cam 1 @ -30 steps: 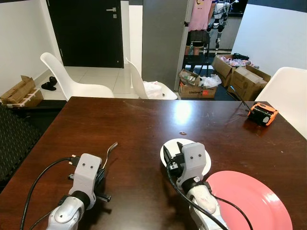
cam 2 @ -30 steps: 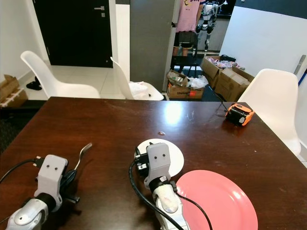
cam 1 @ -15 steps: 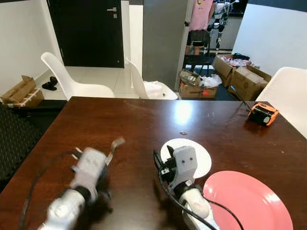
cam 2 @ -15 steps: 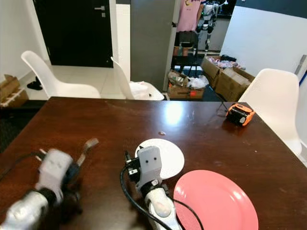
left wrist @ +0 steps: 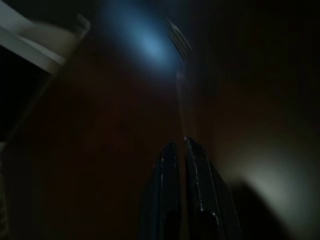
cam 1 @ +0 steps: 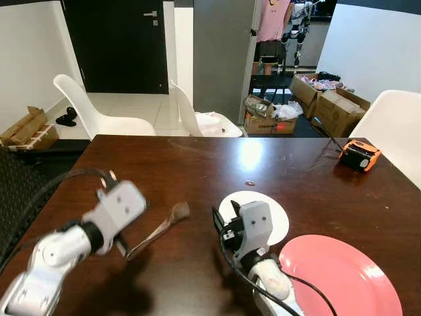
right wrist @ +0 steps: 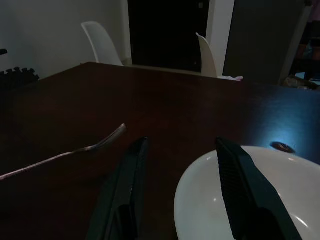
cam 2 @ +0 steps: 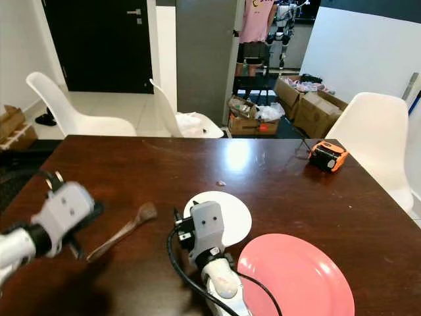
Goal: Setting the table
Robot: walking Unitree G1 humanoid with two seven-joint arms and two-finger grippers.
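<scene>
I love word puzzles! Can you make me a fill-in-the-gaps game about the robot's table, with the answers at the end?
The left gripper is shut on a ____.
The big plate near the robot is coloured ____.
The right gripper hangs open beside the small ____ plate.
The orange tool lies on the ____ table.

Answers: fork, pink, white, brown

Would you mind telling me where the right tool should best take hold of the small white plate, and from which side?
Probably the near rim of the white plate, approached low from the robot's side. It lies flat on the table, so only the thin edge offers a grip. The right tool hovers open just short of that rim. The pink plate sits close on the right.
</scene>
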